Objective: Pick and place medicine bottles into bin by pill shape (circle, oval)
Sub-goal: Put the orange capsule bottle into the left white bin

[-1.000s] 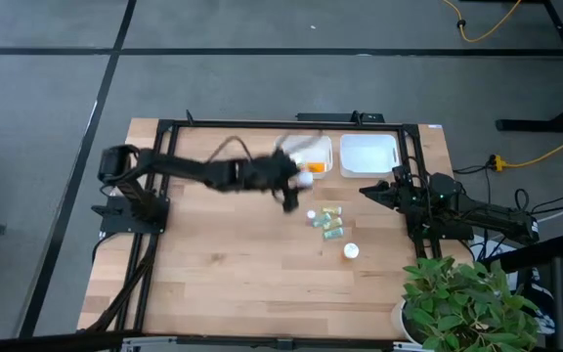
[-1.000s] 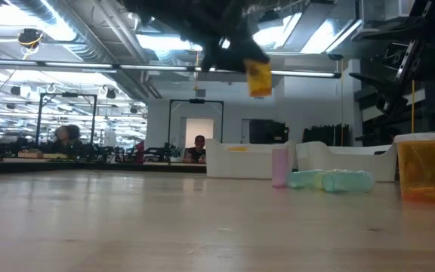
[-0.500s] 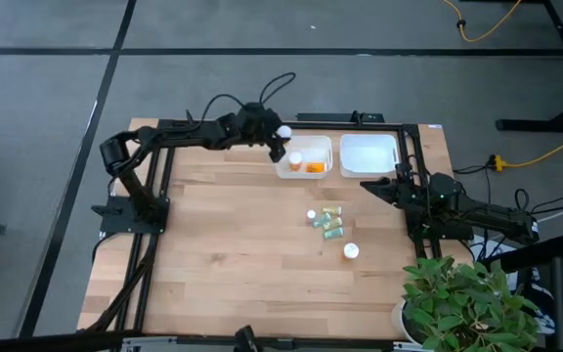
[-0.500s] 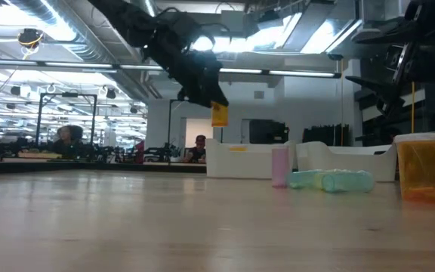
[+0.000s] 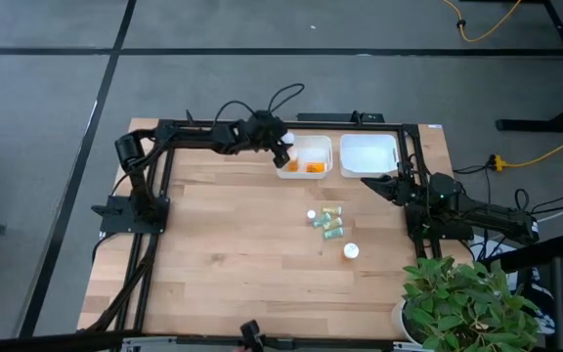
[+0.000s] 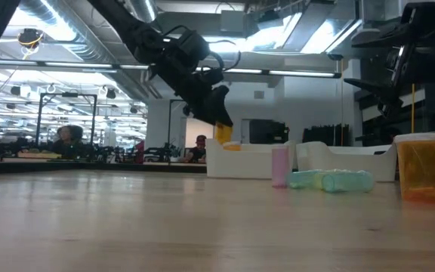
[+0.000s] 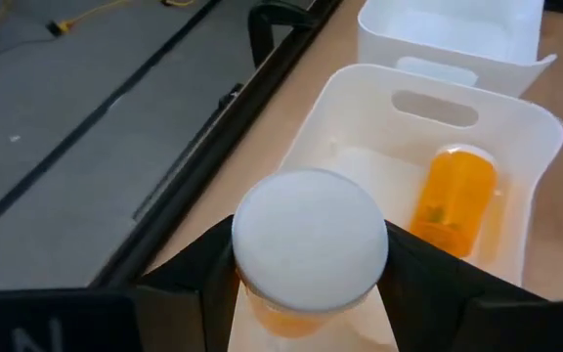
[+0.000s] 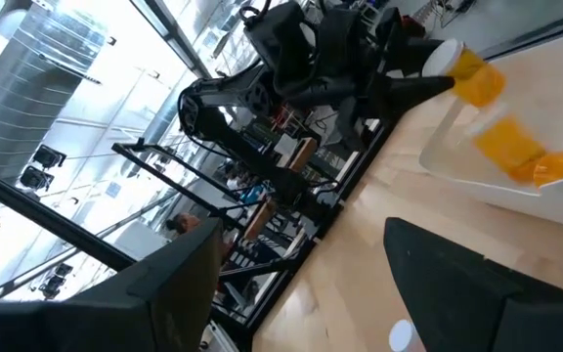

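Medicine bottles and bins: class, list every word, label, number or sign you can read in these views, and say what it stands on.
None can be read.
Orange bottle held in the left gripper: only its plain white cap shows.
Orange bottle lying in the left bin: a faint mark, too blurred to read.
Pale green bottles on the table: no readable label.

In the high view, two bins stand side by side at the upper middle of the frame: the left bin [image 5: 306,156] and the right bin [image 5: 368,154]. One bottle [image 5: 314,167] lies inside the left bin. The left gripper [image 5: 281,150] is at the upper left edge of this bin and holds a capped bottle [image 7: 308,244] above it. Below the bins, near the frame centre, a small cluster of bottles [image 5: 328,222] lies on the table [image 5: 213,254]. One more bottle [image 5: 351,251] stands lower right of the cluster. The right gripper [image 5: 368,182] is at the right, just below the right bin.
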Robot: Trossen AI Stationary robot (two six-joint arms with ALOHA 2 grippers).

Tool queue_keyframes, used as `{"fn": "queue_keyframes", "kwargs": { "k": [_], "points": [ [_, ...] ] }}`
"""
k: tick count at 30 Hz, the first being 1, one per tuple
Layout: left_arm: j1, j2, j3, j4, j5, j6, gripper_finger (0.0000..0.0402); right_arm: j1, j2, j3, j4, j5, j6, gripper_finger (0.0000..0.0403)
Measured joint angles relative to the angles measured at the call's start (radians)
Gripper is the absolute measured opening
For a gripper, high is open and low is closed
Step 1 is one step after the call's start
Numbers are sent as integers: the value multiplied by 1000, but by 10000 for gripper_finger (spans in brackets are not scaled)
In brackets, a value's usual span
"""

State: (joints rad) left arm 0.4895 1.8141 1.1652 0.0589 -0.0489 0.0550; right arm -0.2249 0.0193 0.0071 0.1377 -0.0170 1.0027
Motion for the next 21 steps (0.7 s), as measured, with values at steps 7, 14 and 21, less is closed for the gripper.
{"fn": "queue_keyframes", "kwargs": {
  "k": [7,14,21],
  "points": [
    [13,0,0,-1,35,3,190,0,0,0,0,0,-12,286],
    [12,19,-1,-11,80,6,190,0,0,0,0,0,-17,286],
    [7,46,-2,-10,93,3,205,0,0,0,-1,-1,-17,286]
  ]
}}
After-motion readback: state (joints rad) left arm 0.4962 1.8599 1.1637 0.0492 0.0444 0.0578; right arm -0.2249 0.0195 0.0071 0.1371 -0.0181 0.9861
